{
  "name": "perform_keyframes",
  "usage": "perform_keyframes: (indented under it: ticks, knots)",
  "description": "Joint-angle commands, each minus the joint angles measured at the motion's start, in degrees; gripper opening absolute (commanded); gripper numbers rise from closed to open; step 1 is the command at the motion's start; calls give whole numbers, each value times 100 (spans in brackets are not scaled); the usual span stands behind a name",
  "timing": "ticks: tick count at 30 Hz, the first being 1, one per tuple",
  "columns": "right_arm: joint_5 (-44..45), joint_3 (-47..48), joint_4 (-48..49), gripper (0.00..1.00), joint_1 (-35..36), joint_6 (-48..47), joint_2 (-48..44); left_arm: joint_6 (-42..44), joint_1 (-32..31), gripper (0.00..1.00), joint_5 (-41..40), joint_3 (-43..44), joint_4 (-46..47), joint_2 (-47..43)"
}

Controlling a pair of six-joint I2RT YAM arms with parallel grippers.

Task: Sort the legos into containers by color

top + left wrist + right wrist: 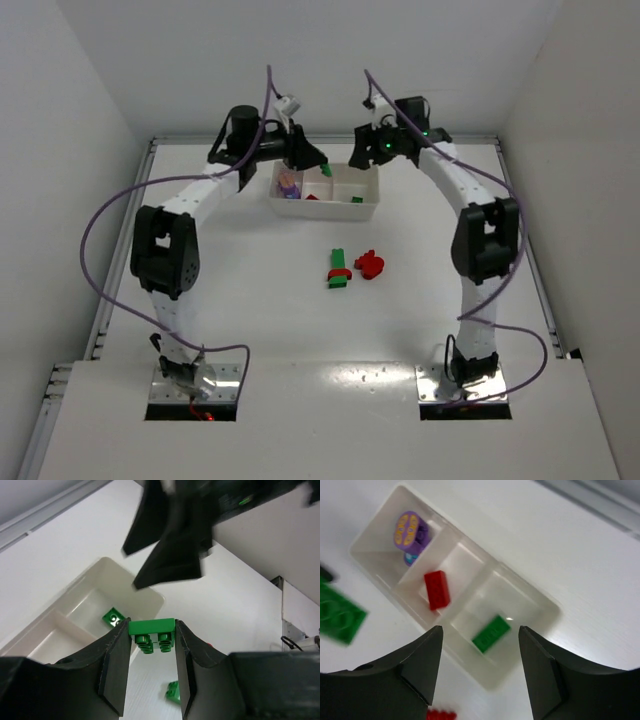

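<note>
Left fingers (116,666) clamp a green brick (151,629) by the tray (140,592)'s corner; right fingers (420,666) spread, empty.

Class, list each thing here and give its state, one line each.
Left gripper: shut on held green brick.
Right gripper: open, empty.
Tray: purple piece, red brick, sorted green brick, one per compartment.
Loose green brick, loose red piece: on the table, outside the tray.

Robotics lab bench, plain white enclosure walls (330,60), white table (270,320), two cabled arms (165,250).

2 white-black arms (190,195), purple cables (84,245)
</note>
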Motion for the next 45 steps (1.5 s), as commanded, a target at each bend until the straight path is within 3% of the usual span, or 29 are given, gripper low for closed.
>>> perform_keyframes:
  ticks: [1, 4, 7, 11, 13, 15, 16, 18, 19, 22, 27, 31, 35, 42, 45]
  knots:
    - [1135, -552, -221, 63, -112, -724, -1309, 244, -292, 0, -338, 413, -118, 364]
    - [1776, -1291, -28, 71, -183, -724, -2022, 297, -485, 0, -697, 659, -118, 759]
    - [1632, -2021, 52, 83, -297, -1196, -2523, 297, -617, 0, -988, 1151, -415, 1163]
    - [1560, -2548, -439, 85, -411, -1331, -2936, 437, -801, 0, -1138, 1853, -531, 1892]
    - [1560, -2829, -441, 85, -464, -1444, -3086, 586, -863, 5, -1217, 2135, -723, 2122]
    - [1386, -3251, -554, 85, -525, -1558, -3323, 639, -916, 16, -1288, 2442, -856, 2402]
    - [1384, -3331, -642, 85, -525, -1620, -3324, 640, -916, 29, -1348, 2505, -917, 2465]
    - [1166, -3489, -818, 85, -578, -1761, -3377, 640, -916, 41, -1401, 2575, -917, 2570]
    - [1104, -3603, -967, 83, -578, -1962, -3377, 640, -969, 59, -1463, 2628, -970, 2632]
    - [919, -3736, -1169, 83, -578, -2183, -3378, 692, -969, 76, -1534, 2629, -970, 2632]
    - [-81, -3358, -2171, 78, -508, -2623, -3087, 535, -908, 84, -1534, 1745, -383, 1966]
    - [-733, -3823, -2234, 78, -210, -2675, -3087, 473, -776, 87, -1534, 1030, -47, 1044]
    - [-663, -4350, -1945, 80, 98, -2309, -3087, 525, -574, 88, -1823, 397, -90, 85]
    - [433, -4703, -942, 80, 678, -780, -3087, 912, -179, 88, -2175, -499, -486, -1111]
    - [820, -4852, -591, 86, 854, -392, -3034, 965, -12, 88, -2175, -877, -487, -1444]
